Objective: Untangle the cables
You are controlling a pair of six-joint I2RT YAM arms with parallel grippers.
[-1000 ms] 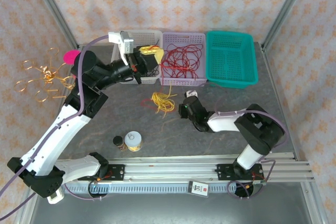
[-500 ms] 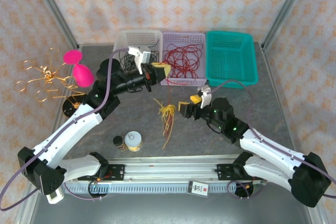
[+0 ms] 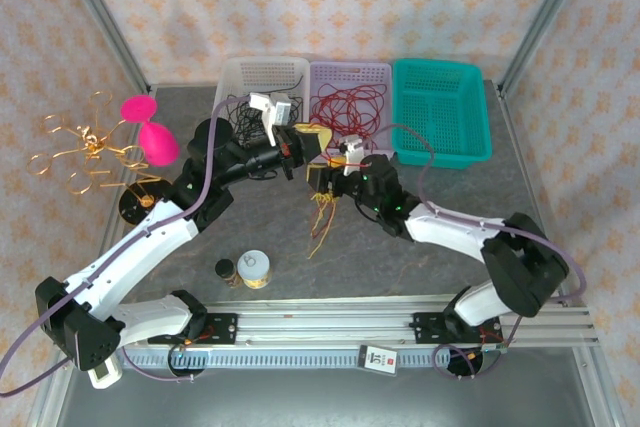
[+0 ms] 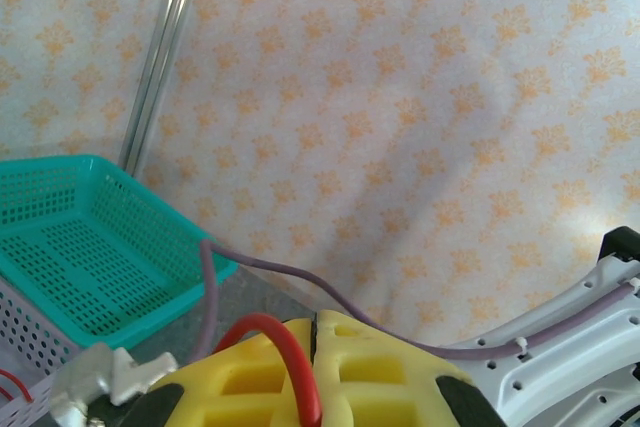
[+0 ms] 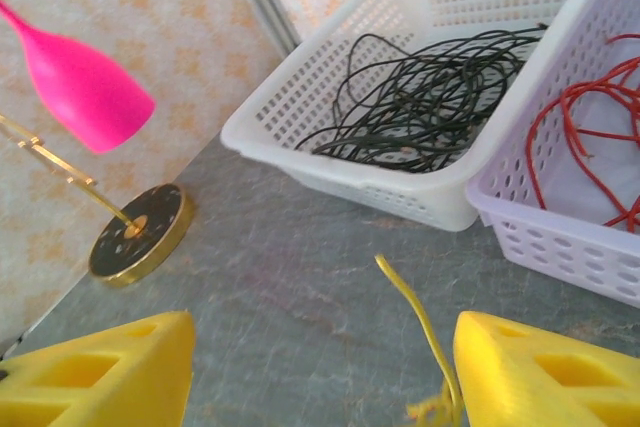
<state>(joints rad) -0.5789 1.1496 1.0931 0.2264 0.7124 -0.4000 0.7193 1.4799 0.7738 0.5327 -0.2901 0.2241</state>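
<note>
The cables (image 3: 320,215) hang as a thin yellow bundle with red-brown strands above the grey table in front of the baskets. My left gripper (image 3: 308,139) is raised just above and behind them. In the left wrist view it (image 4: 318,352) is shut on a red cable (image 4: 292,367) that loops up between the yellow fingers. My right gripper (image 3: 324,183) hovers at the bundle's upper end. Its jaws (image 5: 325,377) stand wide open, and one yellow strand (image 5: 415,317) rises close to the right finger (image 5: 550,372).
Three baskets line the back: a white basket (image 3: 262,72) with black cables (image 5: 430,97), a lilac basket (image 3: 350,75) with red cables (image 5: 590,137), and a teal basket (image 3: 442,112). A pink goblet (image 3: 150,129) and gold wire ornament (image 3: 85,147) stand left. Two small jars (image 3: 250,269) sit near the front.
My right arm swung in from the right to the bundle's upper end and its jaws opened. My left gripper, still shut, came away from the white basket toward the middle. The bundle stretched out lengthwise.
</note>
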